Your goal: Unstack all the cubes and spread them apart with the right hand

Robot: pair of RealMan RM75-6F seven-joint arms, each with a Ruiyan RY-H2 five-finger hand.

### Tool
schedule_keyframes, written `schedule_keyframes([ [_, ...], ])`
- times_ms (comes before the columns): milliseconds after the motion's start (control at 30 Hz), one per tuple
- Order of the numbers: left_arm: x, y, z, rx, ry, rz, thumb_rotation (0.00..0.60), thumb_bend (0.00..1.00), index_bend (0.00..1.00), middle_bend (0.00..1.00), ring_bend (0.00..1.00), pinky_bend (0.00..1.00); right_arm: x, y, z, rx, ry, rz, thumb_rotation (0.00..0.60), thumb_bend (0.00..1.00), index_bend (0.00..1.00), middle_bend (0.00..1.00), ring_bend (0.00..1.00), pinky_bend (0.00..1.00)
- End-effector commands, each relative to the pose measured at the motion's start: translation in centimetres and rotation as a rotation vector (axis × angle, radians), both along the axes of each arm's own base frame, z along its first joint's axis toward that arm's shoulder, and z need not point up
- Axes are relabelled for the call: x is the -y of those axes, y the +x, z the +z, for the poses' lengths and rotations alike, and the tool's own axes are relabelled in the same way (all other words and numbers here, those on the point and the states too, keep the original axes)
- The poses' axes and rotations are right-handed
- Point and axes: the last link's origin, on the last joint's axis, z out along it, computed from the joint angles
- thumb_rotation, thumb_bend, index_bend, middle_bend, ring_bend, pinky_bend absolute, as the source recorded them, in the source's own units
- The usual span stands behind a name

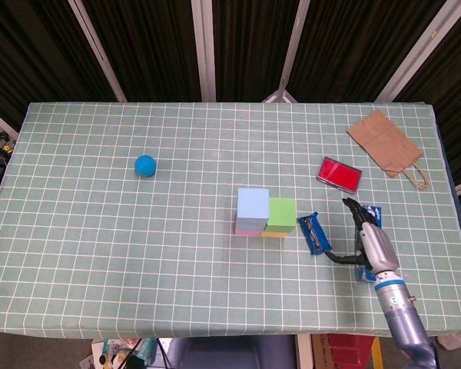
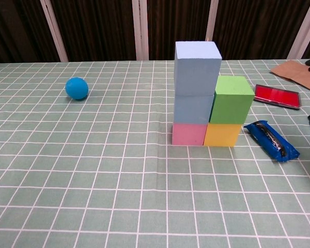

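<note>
- Green checked table: it carries the stack near its middle.
- Cube stack: in the chest view two light blue cubes sit on a pink cube, and beside them on the right a green cube sits on a yellow cube. Nothing is unstacked yet.
- Right hand: well right of the stack, above the table over a blue packet, fingers spread and holding nothing.
- Step: the approach. Next, I judge, it must reach left, over the dark blue wrapper, and grip the green cube.
- Left hand: unseen.
</note>
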Motion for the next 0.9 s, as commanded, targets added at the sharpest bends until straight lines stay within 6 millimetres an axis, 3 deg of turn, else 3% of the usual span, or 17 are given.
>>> schedule_keyframes([
  [33, 0.0, 0.0, 0.0, 0.001, 0.002, 0.001, 0.600, 0.25, 0.04, 0.00, 0.00, 0.00, 1.0, 2.0, -2.2, 0.024, 0.037, 0.004, 0.600, 0.15, 0.00, 0.01, 0.01, 0.00],
  [233, -0.3, -0.1, 0.0, -0.001, -0.002, 0.008, 0.600, 0.25, 0.04, 0.00, 0.00, 0.00, 2.0, 3.5, -3.9, 0.037, 0.034, -0.017, 0.600, 0.15, 0.00, 0.01, 0.02, 0.00],
  [700, -0.8, -0.2, -0.1, 0.004, 0.001, 0.017, 0.600, 0.25, 0.04, 0.00, 0.00, 0.00, 3.5, 6.7, -6.0, 0.063, 0.029, -0.015, 0.600, 0.15, 0.00, 0.01, 0.04, 0.00],
  [833, -0.9, -0.2, -0.1, 0.005, 0.000, 0.018, 0.600, 0.25, 0.04, 0.00, 0.00, 0.00, 3.9, 7.6, -6.7, 0.069, 0.038, -0.008, 0.600, 0.15, 0.01, 0.08, 0.15, 0.00],
  [900, -0.9, -0.2, 0.0, 0.007, 0.001, 0.019, 0.600, 0.25, 0.04, 0.00, 0.00, 0.00, 4.1, 8.0, -7.1, 0.085, 0.020, -0.015, 0.600, 0.15, 0.07, 0.15, 0.23, 0.03],
])
